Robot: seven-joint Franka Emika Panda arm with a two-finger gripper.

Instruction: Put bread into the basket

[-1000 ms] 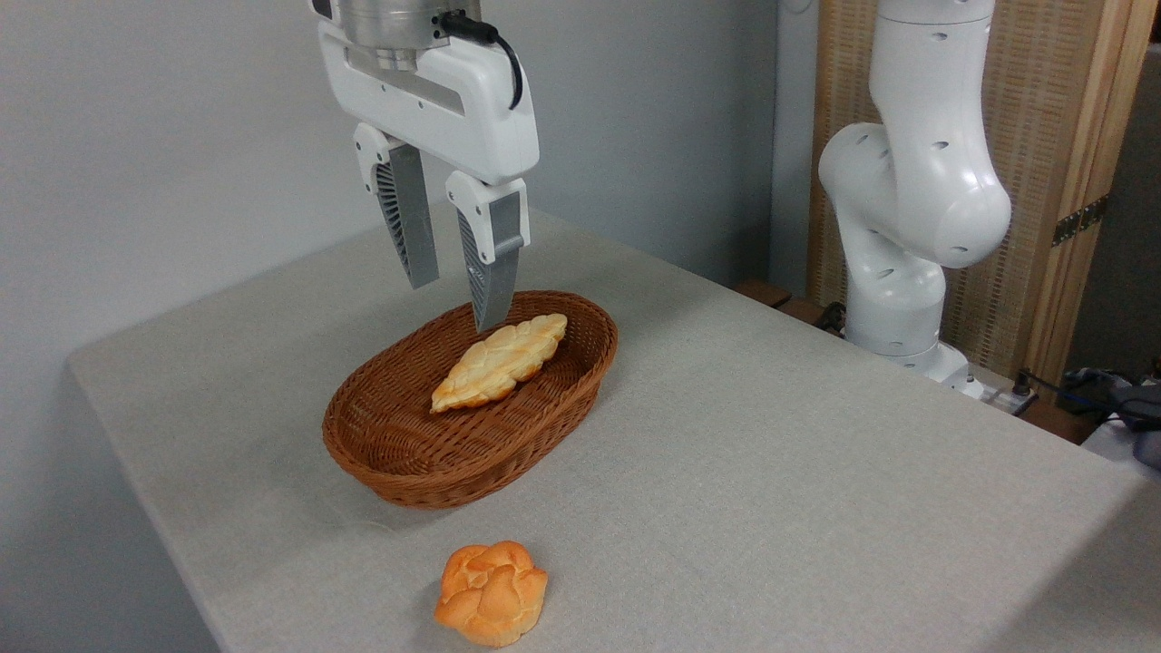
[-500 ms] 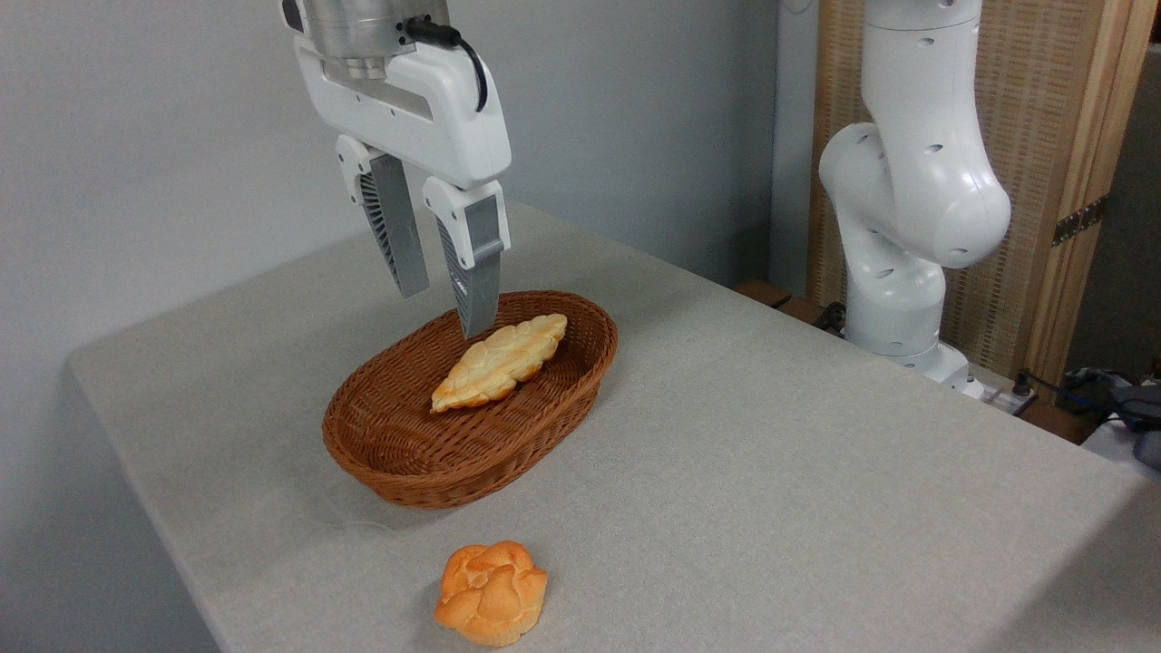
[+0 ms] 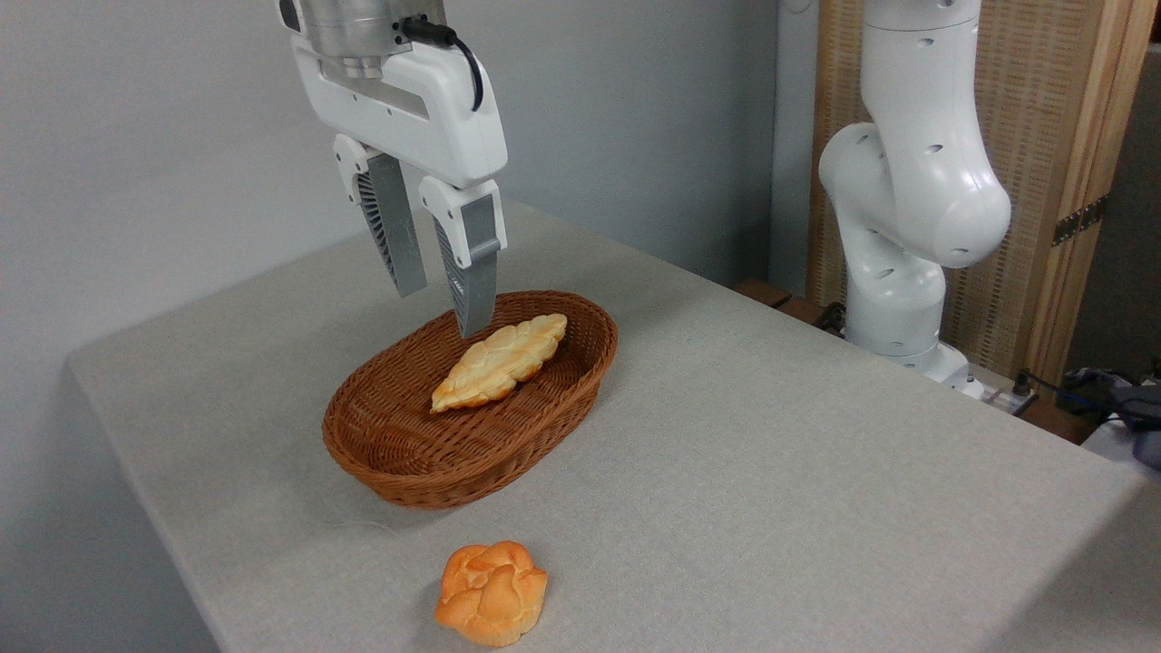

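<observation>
Camera view: jaws parted, empty, above the basket [image 3: 399, 453]. Bread [image 3: 499, 361] lies inside it, just below the jaws, untouched. Placement looks done; only retreat left.

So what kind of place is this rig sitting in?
Probably a lab or test room, not a kitchen: a robot arm mounted beside a cloth-covered table, a plain grey wall, and loose cables at the right.

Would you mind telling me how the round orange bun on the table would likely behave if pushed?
The bun looks squat and flat-bottomed, so it would probably slide rather than roll. Its knotted, lumpy top suggests uneven contact. It seems light, though that's a guess.
</observation>
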